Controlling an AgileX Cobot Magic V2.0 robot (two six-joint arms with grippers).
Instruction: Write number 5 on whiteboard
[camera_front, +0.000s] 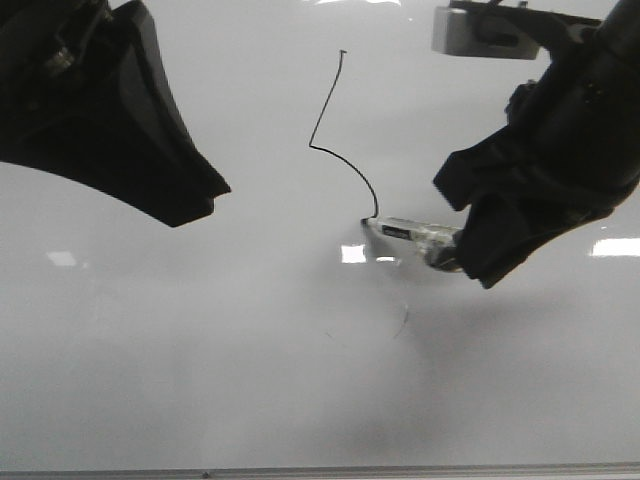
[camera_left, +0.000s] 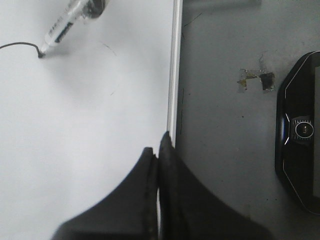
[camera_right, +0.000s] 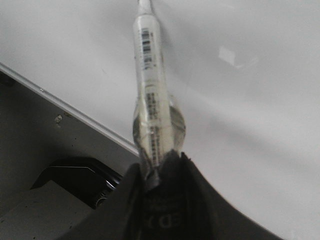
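Observation:
The whiteboard (camera_front: 200, 350) fills the front view. On it is the black line of the number 5 (camera_front: 325, 105): a slanted stroke from the top, then a curve bending right and down to the marker's tip. My right gripper (camera_front: 470, 255) is shut on a clear-barrelled marker (camera_front: 410, 232), whose tip touches the board at the end of the line. The right wrist view shows the marker (camera_right: 150, 85) sticking out from between the fingers of the right gripper (camera_right: 160, 157). My left gripper (camera_left: 159, 145) is shut on nothing, over the board's edge strip (camera_left: 174, 75).
A faint scuff mark (camera_front: 403, 320) lies below the marker. Beyond the board's metal edge is a grey table with tape scraps (camera_left: 255, 80) and a black device (camera_left: 300, 130). A white patch of glare sits on the board at the far right, behind the right arm.

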